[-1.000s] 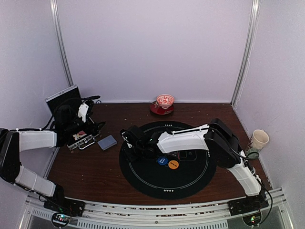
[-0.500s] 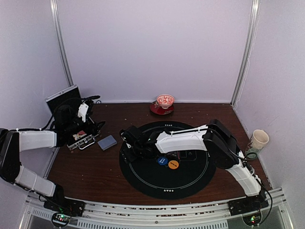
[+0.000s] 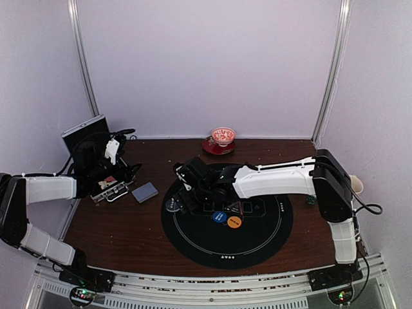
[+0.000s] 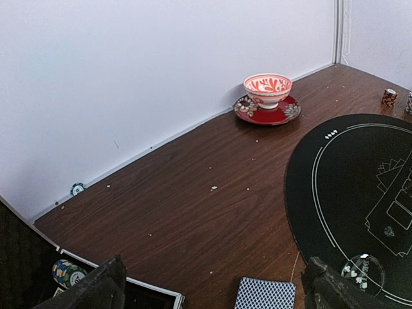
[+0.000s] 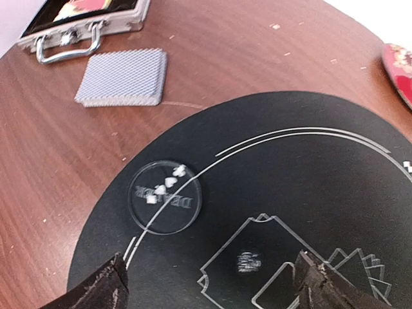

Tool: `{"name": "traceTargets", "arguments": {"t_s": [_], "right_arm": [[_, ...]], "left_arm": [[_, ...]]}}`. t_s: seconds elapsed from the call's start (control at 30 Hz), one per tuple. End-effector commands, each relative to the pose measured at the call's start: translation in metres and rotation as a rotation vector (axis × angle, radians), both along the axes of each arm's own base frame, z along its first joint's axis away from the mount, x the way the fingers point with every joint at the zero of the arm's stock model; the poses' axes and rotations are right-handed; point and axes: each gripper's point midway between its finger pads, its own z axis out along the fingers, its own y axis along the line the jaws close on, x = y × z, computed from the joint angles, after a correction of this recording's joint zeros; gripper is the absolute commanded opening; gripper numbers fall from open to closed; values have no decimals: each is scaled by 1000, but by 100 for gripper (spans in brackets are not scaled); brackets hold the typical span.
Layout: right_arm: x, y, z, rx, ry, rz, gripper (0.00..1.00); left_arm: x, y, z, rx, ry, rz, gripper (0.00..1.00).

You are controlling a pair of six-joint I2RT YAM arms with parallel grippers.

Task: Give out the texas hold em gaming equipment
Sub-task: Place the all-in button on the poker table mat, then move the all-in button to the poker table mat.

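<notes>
The right gripper (image 5: 209, 283) hangs over the black mat (image 5: 309, 161), jaws wide apart and empty. The clear dealer disc (image 5: 164, 196) lies flat at the mat's left edge. The card deck (image 5: 122, 77) sits on the table (image 5: 38, 161) just left of the mat. The left gripper (image 4: 212, 293) is spread wide, holding nothing.

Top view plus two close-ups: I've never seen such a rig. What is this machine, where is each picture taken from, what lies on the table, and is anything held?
Two robot arms, left arm and right arm, stand bolted at the table's near edge. The wide picture looks down from above; the others come from wrist cameras, so the dark shapes low in them are the left fingers and right fingers. On the table: black mat, clear disc at its edge, blue disc, orange disc, card deck, case, bowl. Both pairs stand open, holding nothing.
</notes>
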Motion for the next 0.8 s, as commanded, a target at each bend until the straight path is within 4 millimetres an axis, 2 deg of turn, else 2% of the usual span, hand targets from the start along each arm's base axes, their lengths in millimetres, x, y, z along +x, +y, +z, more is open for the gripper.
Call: {"name": "traceTargets", "arguments": {"t_s": [0.0, 0.3, 0.57, 0.77], "right_arm": [[10, -22, -17, -91, -53, -78, 89], [21, -27, -62, -194, -51, -144, 90], [20, -22, -81, -205, -28, -126, 90], [22, -19, -86, -211, -29, -123, 91]], "left_arm": [[4, 0, 13, -7, -57, 6, 98], [4, -1, 12, -4, -55, 2, 98], [4, -1, 12, -5, -55, 0, 98], [4, -1, 11, -4, -54, 0, 98]]}}
